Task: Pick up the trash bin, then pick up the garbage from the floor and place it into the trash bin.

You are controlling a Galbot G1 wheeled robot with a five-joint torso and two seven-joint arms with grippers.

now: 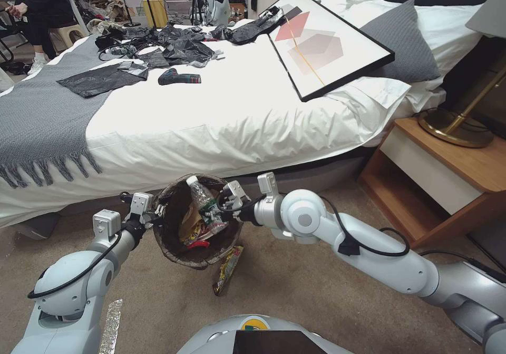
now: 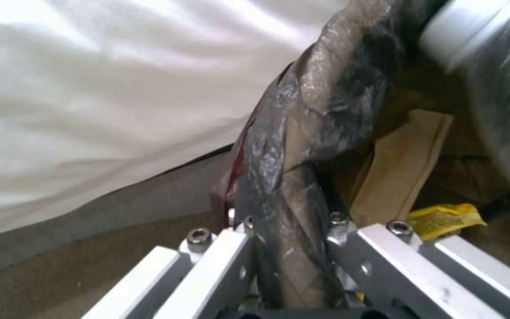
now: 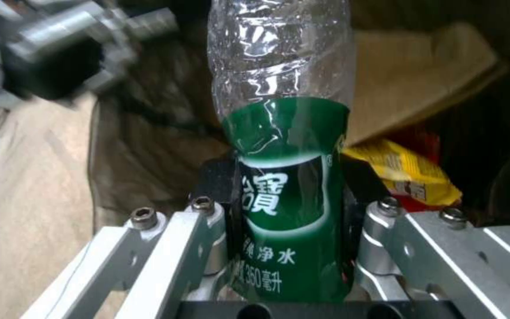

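White linen: the bed (image 1: 221, 116) is filling the far side of the scene, its sheet hanging down just behind the bin.
Tan carpet: the floor (image 1: 316, 290) is lying under both arms, with a pale tape strip (image 1: 112, 325) near the left arm.
Wood: a nightstand (image 1: 437, 180) is standing to the right, carrying a brass lamp base (image 1: 456, 127).
Framed picture (image 1: 329, 42): lying tilted on the bed against a grey pillow (image 1: 403, 40).
Bed clutter: black bags (image 1: 179, 48) and a small power tool (image 1: 179, 77) are lying on the sheet, well apart from the bin.
Trash bin (image 1: 176, 217): being held off the floor, tilted with its mouth towards the camera, close in front of the bed edge; a brown paper bag (image 2: 399, 164) and a yellow packet (image 2: 444, 219) are lying inside.
Left gripper (image 1: 155, 212): its fingers (image 2: 219, 257) are clenching the bag-covered rim of the trash bin on the bin's left side.
Right gripper (image 1: 224, 206): reaching over the bin's right rim, its fingers (image 3: 208, 230) are squeezing a clear bottle (image 1: 205, 203) around its green label, with the bottle's capped end over the bin's mouth.
Loose wrapper (image 1: 227, 269): lying on the floor just below the bin, still outside it.
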